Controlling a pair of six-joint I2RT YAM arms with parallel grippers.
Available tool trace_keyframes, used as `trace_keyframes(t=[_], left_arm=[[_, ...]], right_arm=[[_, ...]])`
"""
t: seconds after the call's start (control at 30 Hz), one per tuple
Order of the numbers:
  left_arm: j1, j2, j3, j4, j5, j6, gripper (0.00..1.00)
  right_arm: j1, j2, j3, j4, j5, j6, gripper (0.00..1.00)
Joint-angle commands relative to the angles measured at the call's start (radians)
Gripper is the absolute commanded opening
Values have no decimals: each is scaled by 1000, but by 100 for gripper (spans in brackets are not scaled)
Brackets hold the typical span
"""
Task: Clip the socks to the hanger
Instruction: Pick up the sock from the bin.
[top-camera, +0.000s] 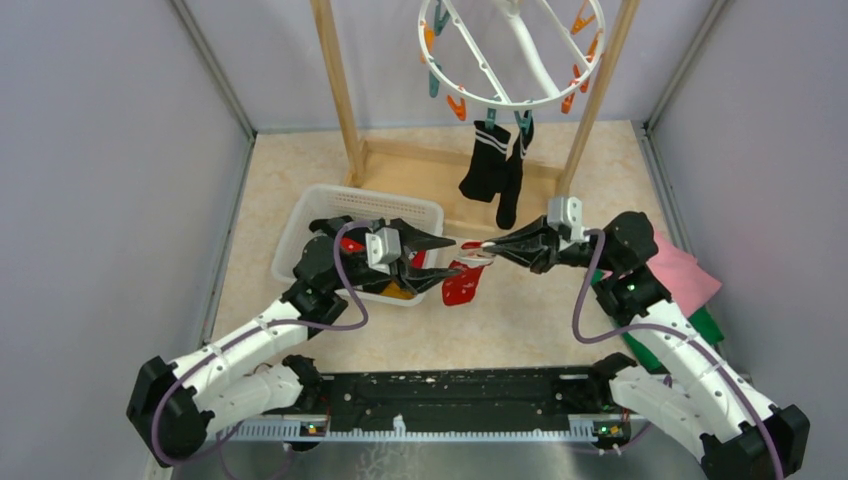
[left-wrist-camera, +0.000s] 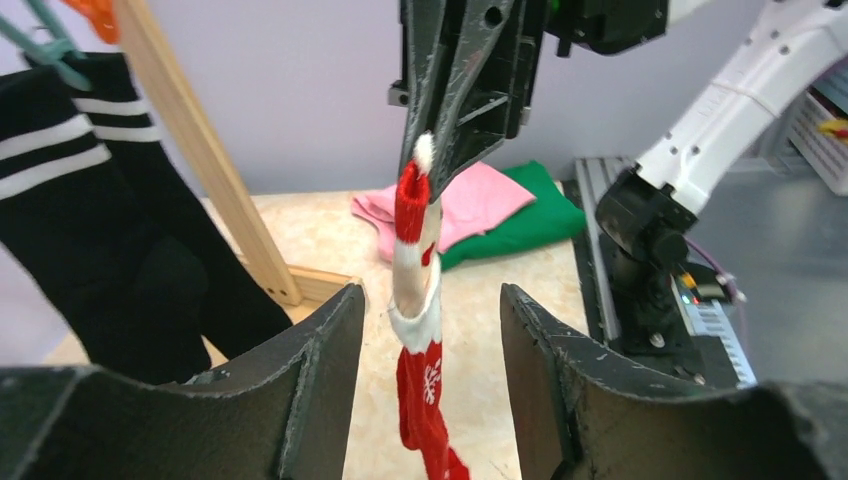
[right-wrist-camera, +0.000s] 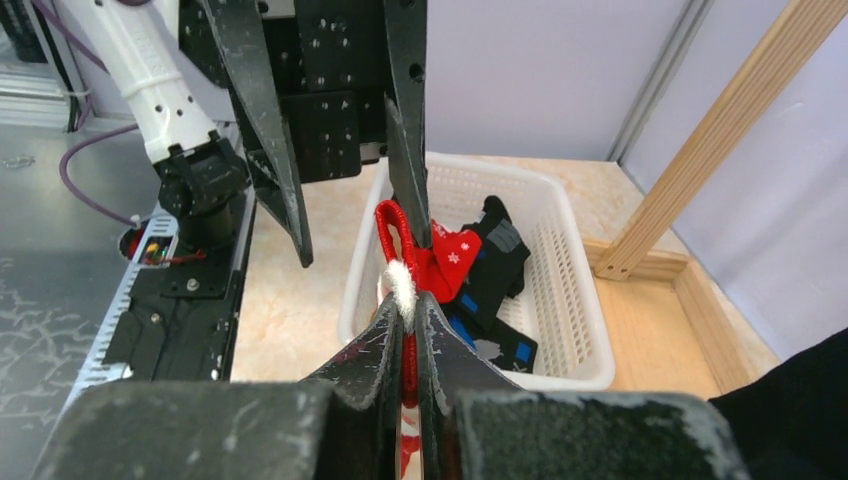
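Socks are the work here, and the one in hand is a red sock (top-camera: 463, 285) with white dots, held between the two arms. The right jaws are closed tight on its cuff, a thin pinch at the very tips, and the body of the sock hangs straight down below them. The left jaws stand part open, one on each side of the hanging sock and clear of the fabric; they hold nothing. Whether the toe touches the table (top-camera: 540, 320) cannot be told. Just behind the left jaws sits the white basket (top-camera: 372, 193), with a black sock with blue marks (right-wrist-camera: 497, 245) and other pieces lying in it. To the outer side of the right jaws, beside that arm, lie a pink cloth (top-camera: 682, 265) and a green cloth (top-camera: 712, 325). Well beyond and above both jaws hangs the hanger (top-camera: 500, 102), inside the wooden frame (top-camera: 340, 90). Two black striped socks (top-camera: 487, 160) are already clipped to teal pegs (top-camera: 491, 118) on its near rim, and an orange peg (top-camera: 457, 107) just beside them looks free. Judgement: one sock in transit, more to come. Risks:
- The pinch is shallow, so a quick lift could pull the cuff free.
- The left jaws, if drawn back crooked, may catch the fabric.
- The ring hangs loose and would swing away when a peg is pushed.
- The clipped pair lies near the free peg and could be knocked off.
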Motion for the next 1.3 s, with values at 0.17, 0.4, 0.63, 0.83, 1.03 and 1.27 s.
trace_keyframes(t=[0.17,0.4,0.63,0.83,1.03,1.27], left_arm=[[-4,53,-72,393,-141,-160,58],[-4,132,-57,544,-107,-230,56],[-4,180,-35,602,-30,-291,37],[-4,179,-34,606,-20,-303,0],[-3,139,-51,517,-167,-293,25],[79,-8,-4,110,-529,-327,84]], right_arm=[[-4,-15,15,131,34,85,0],[-5,-12,10,136,43,90,0],[-4,-6,10,138,57,90,0],[-5,0,10,143,63,93,0],[-4,8,22,141,87,83,0],[-4,19,91,-15,223,-36,0]])
